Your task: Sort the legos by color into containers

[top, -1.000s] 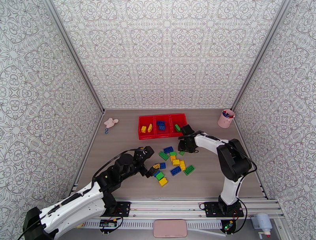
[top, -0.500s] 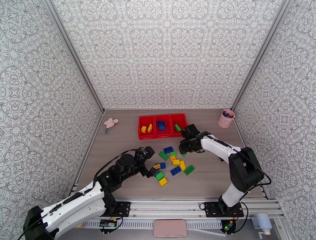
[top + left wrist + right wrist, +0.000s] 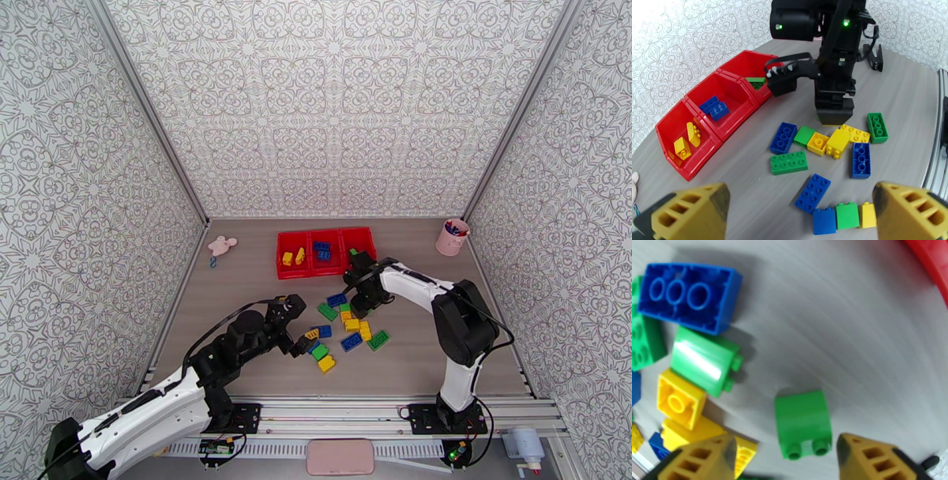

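- Your right claw stands open, low over the desk, straddling a green brick without touching it, likely lined up for a grab.
- That brick belongs in the tray's green end compartment, nearby.
- Your left claw hangs wide open beside the loose legos.

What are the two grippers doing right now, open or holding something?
Left gripper: open, holding nothing.
Right gripper: open above a small green studded plastic brick, not gripping it.
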Robot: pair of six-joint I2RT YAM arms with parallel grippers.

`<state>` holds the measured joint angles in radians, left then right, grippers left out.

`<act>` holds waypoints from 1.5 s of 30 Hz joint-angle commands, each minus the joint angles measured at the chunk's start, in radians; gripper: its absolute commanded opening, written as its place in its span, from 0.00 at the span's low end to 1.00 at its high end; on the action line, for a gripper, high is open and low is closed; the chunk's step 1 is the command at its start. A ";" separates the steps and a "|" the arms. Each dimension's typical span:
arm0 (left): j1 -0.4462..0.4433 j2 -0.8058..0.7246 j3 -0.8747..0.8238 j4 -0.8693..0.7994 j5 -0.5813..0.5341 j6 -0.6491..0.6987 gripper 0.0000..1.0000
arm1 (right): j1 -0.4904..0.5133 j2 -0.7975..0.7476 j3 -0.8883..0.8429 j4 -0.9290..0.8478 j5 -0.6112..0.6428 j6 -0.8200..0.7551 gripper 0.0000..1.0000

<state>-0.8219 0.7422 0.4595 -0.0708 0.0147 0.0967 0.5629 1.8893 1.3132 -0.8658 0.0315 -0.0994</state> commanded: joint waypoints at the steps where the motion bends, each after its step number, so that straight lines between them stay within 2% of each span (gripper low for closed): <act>1: -0.002 -0.001 -0.008 -0.007 0.009 -0.016 1.00 | -0.001 0.028 0.036 -0.041 0.026 -0.023 0.67; 9: -0.001 0.026 0.000 0.006 0.026 -0.007 1.00 | -0.003 0.048 0.050 -0.035 0.063 0.008 0.46; 15: -0.005 0.032 -0.001 0.020 0.028 -0.008 1.00 | -0.002 0.006 0.044 -0.019 0.088 0.045 0.31; 23: -0.012 0.032 -0.001 0.038 0.024 -0.023 1.00 | -0.008 -0.125 -0.002 0.132 0.014 0.200 0.29; 31: -0.018 0.047 -0.014 0.104 0.014 -0.083 1.00 | -0.073 -0.206 -0.030 0.417 -0.011 0.417 0.27; 35: -0.020 0.065 -0.017 0.141 -0.004 -0.085 1.00 | -0.128 -0.154 0.025 0.498 -0.011 0.469 0.26; 45: -0.020 0.096 0.003 0.149 -0.021 -0.103 1.00 | -0.179 0.126 0.304 0.470 0.024 0.449 0.26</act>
<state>-0.8352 0.8391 0.4530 0.0505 0.0128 0.0216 0.3904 1.9598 1.5509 -0.3985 0.0418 0.3347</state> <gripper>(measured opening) 0.996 0.320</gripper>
